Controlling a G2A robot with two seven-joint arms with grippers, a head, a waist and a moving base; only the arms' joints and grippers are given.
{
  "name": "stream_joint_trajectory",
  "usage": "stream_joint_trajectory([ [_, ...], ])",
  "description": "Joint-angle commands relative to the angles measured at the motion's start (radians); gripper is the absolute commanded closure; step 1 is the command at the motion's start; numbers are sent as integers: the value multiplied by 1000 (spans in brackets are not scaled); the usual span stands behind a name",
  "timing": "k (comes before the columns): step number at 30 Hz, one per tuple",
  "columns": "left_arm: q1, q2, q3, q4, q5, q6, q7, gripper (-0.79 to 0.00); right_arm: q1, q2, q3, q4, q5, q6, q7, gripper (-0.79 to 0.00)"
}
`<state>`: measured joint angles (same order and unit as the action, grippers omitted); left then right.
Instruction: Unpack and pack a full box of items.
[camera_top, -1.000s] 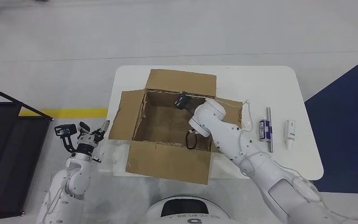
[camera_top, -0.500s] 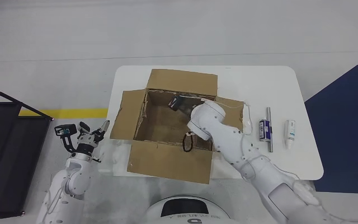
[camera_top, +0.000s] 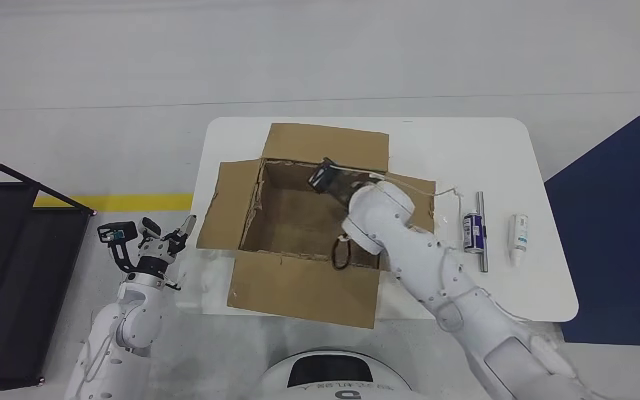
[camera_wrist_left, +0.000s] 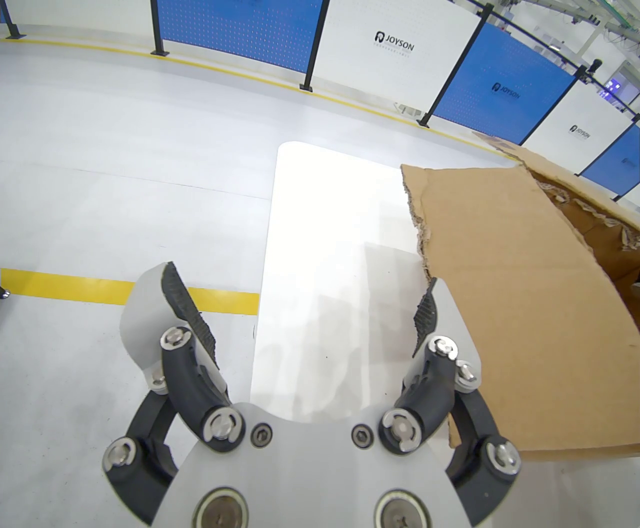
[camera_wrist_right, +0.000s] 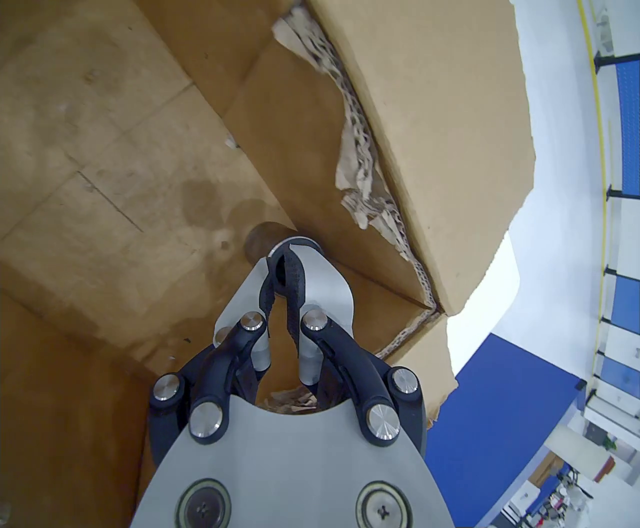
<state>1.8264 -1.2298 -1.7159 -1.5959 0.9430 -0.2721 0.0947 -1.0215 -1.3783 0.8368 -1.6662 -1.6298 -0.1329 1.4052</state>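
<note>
From above, we see the cardboard box (camera_top: 290, 215) open on the white table (camera_top: 470, 150), its flaps spread. The right arm reaches in over the box's right wall, and the right claw (camera_top: 318, 180) sits low inside, near the far wall at the upper middle of the frame. The part of the box floor we can see is bare; the arm hides the rest.

Three items lie on the table to the right of the box, well apart from that claw: a small blue-and-white container (camera_top: 470, 230), a metal rod (camera_top: 481, 232) just beside it, and a small white tube (camera_top: 519, 238) farther right. Their long axes all run up and down the frame, roughly parallel to the box's right wall.

The left claw (camera_top: 170, 228) hangs off the table's left edge at the lower left. We judge the right arm far nearer to the items, though it must first rise over the right wall.

In the left wrist view, the left claw (camera_wrist_left: 305, 300) stands wide apart and empty over the table's edge, with a box flap (camera_wrist_left: 500, 300) just beside one finger.

In the right wrist view, the right claw (camera_wrist_right: 283, 265) has its fingers pressed together. It points at the seam where floor meets wall, below a torn corrugated edge (camera_wrist_right: 365, 165). We make out a dark, round-rimmed object at the fingertips.
</note>
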Motion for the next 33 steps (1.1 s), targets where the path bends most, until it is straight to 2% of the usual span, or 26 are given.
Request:
stream_joint_trajectory([
  [1,0,0,0,0,0,0,0,-785,4,-3,-9,18,-25,-7,5,-145],
  [11,0,0,0,0,0,0,0,-785,53,-32,-74,149,-105,-26,22,-135],
  [19,0,0,0,0,0,0,0,-785,66,-49,-80,196,-128,-28,23,-132],
  [25,0,0,0,0,0,0,0,-785,53,-58,-66,177,-57,-83,25,-139],
  [29,0,0,0,0,0,0,0,-785,39,-58,-52,148,-37,-112,33,-212],
  [31,0,0,0,0,0,0,0,-785,35,-58,-49,142,-44,-121,38,-289],
  [33,0,0,0,0,0,0,0,-785,32,-59,-48,144,-62,-121,45,-311],
])
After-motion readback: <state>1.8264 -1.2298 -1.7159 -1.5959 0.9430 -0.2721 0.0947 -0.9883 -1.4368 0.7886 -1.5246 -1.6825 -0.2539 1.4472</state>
